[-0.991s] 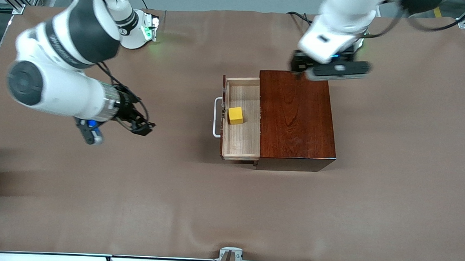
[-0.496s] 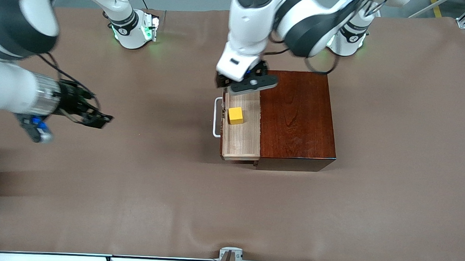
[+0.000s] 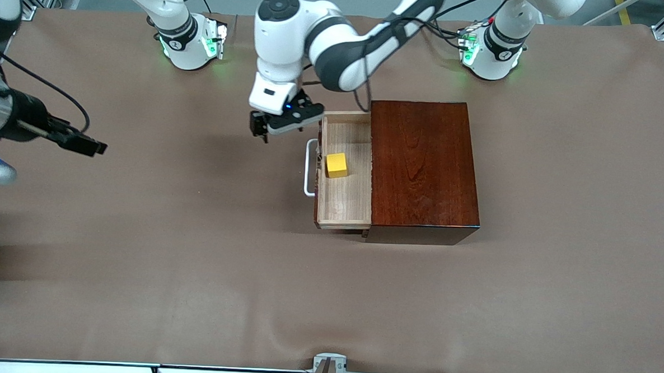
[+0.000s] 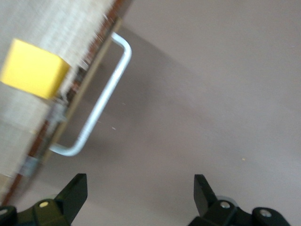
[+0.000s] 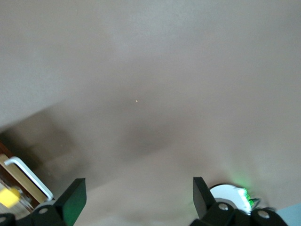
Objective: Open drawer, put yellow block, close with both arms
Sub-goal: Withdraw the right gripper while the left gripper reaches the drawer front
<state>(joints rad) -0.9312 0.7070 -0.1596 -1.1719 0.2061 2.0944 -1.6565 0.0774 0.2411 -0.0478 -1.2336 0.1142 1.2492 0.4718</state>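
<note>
The drawer [image 3: 345,201] stands pulled out of the mahogany box [image 3: 424,165], its white handle [image 3: 309,168] toward the right arm's end of the table. The yellow block [image 3: 336,165] lies in the pale tray, close to the drawer's front. My left gripper [image 3: 259,130] hangs open over the table just off the handle, nothing between its fingers. In the left wrist view the gripper [image 4: 140,188] faces bare cloth, with the handle [image 4: 96,113] and block [image 4: 33,68] off to one side. My right gripper [image 3: 94,146] is open and empty over the table at the right arm's end.
Brown cloth [image 3: 205,270] covers the whole table. The two green-lit bases [image 3: 190,43] [image 3: 492,48] stand along its edge farthest from the front camera. The right wrist view catches the handle [image 5: 28,174] and the block [image 5: 9,197] at its corner.
My left arm has swung from over the box, across the drawer, to the table beside the handle. My right gripper has drawn away toward the right arm's end. Drawer and block are unmoved.
</note>
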